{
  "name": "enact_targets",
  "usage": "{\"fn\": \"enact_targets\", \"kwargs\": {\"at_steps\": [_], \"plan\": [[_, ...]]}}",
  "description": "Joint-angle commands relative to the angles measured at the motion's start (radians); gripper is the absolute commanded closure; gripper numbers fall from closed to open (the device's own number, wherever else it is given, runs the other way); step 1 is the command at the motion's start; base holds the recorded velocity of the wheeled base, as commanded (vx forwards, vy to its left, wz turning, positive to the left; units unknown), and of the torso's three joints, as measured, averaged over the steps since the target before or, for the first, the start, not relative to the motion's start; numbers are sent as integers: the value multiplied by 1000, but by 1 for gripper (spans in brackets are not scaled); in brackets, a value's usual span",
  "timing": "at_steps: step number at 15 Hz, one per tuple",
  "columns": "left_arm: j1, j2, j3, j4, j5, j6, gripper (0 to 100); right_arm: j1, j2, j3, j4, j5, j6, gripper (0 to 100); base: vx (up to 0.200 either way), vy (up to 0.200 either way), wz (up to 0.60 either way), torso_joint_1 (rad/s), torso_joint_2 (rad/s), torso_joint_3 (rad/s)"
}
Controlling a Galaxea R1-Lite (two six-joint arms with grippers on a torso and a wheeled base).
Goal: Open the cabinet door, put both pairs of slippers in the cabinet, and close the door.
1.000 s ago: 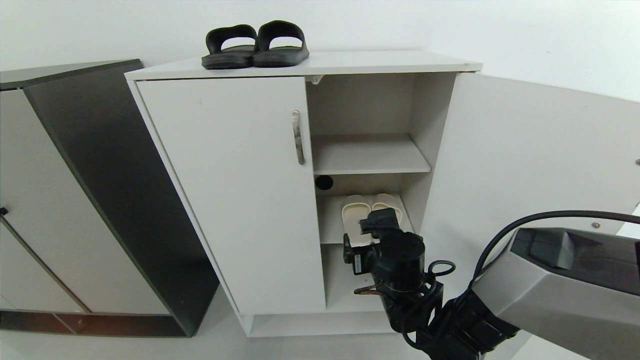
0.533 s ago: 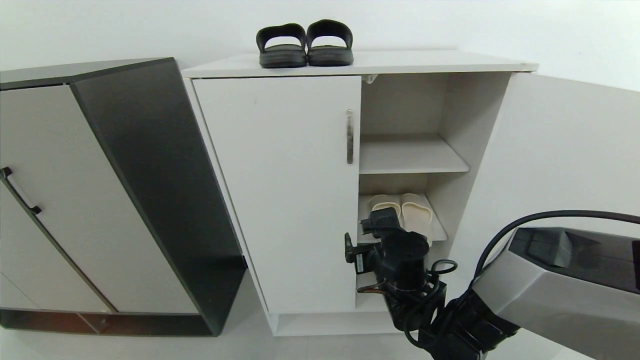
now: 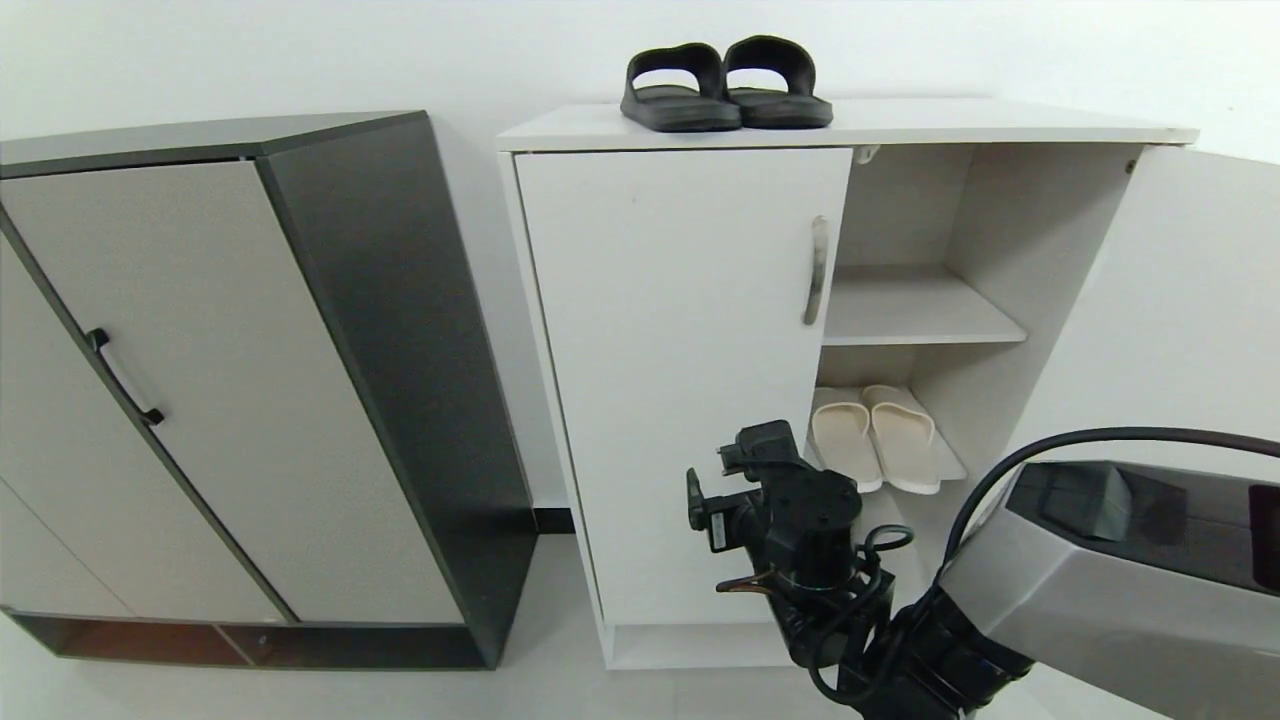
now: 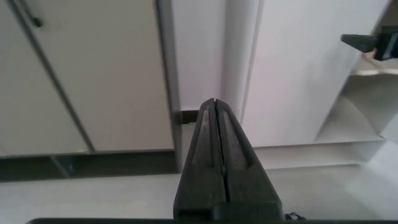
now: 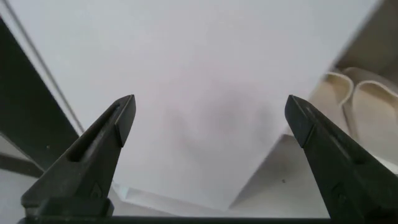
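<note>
A pair of black slippers [image 3: 725,85] stands on top of the white cabinet [image 3: 1000,118]. Its left door [image 3: 680,380] is closed, and its right door [image 3: 1190,330] is swung wide open. A cream pair of slippers [image 3: 872,437] lies side by side on the middle shelf inside, also seen as the cream slippers [image 5: 354,99]. My right gripper [image 3: 748,452] hangs low in front of the closed left door; the right gripper [image 5: 208,115] is open and holds nothing. My left gripper [image 4: 214,124] is shut and empty, low near the floor, facing the gap between the two cabinets.
A grey and black cabinet [image 3: 250,380] with a dark handle [image 3: 122,377] stands left of the white one. The upper shelf [image 3: 915,310] inside the white cabinet is bare. A metal handle [image 3: 817,270] sits on the closed door's edge. Pale floor lies in front.
The head camera has swung left, so both cabinets sit further right in the picture. My right gripper now faces the closed left door instead of the open compartment. Both pairs of slippers lie unmoved.
</note>
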Motion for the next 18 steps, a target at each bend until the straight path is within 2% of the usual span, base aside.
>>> {"fn": "enact_targets", "kwargs": {"at_steps": [1, 16, 18], "plan": [[0, 2, 0, 1, 0, 0, 100, -2, 14, 5, -3, 2, -3, 0, 0, 0, 0, 0, 0, 0], [0, 2, 0, 1, 1, -1, 100, -3, 22, 20, -46, 22, -21, 0, 0, 0, 0, 0, 0, 0], [0, 0, 0, -1, 1, -1, 100, -3, 22, 20, -46, 22, -21, 0, 0, 0, 0, 5, -227, -261]]}}
